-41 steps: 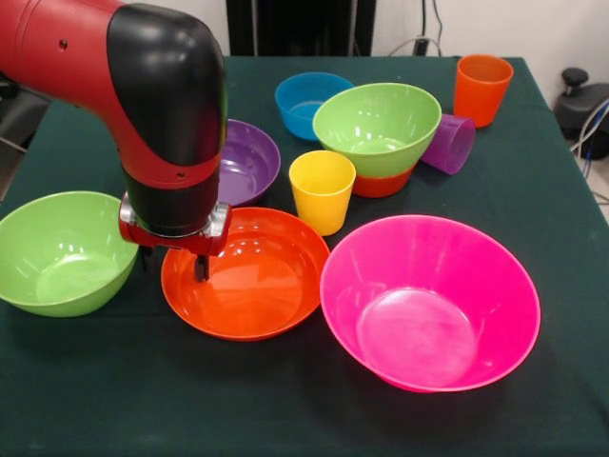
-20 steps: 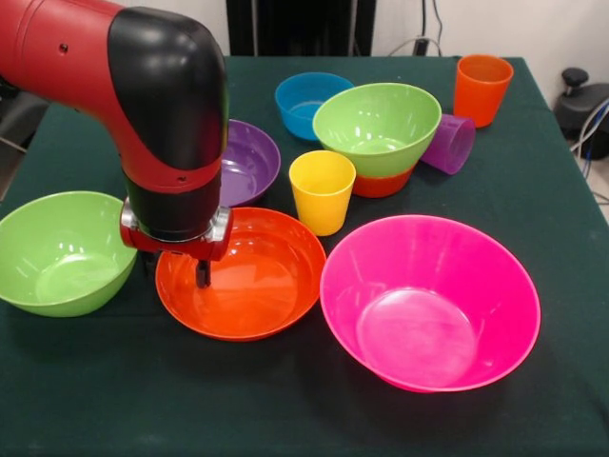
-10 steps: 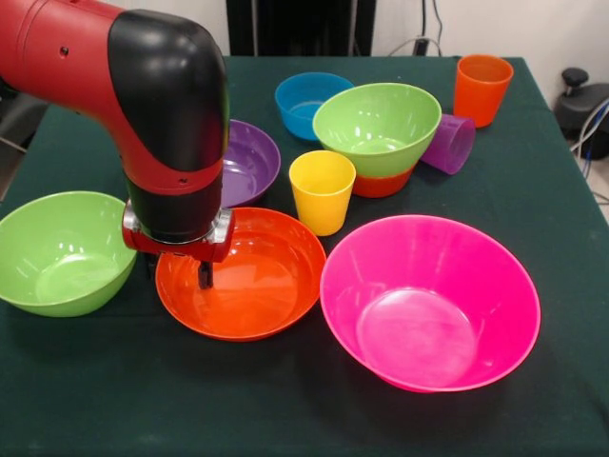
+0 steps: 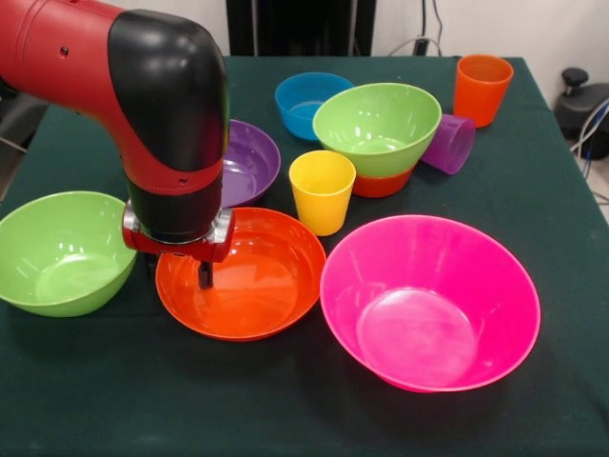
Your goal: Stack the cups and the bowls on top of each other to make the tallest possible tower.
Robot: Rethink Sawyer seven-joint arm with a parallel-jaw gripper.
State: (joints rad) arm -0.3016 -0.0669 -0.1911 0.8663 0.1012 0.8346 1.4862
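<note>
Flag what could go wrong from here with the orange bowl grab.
1. The gripper sits at the large orange bowl's rim with one finger inside; a thin, glossy rim may slip when lifted.
2. The bowl lies close to the yellow cup and the pink bowl; a swing could knock them.
3. The bulky arm hides the grasp, so the jaws' state cannot be confirmed.

Large orange bowl [image 4: 252, 286] is sitting upright between a green bowl [image 4: 59, 249] and the huge pink bowl [image 4: 430, 300]. Behind, a second green bowl [image 4: 377, 124] is nesting in a small orange one [image 4: 383, 183], with the yellow cup [image 4: 322, 190] standing nearby.
</note>
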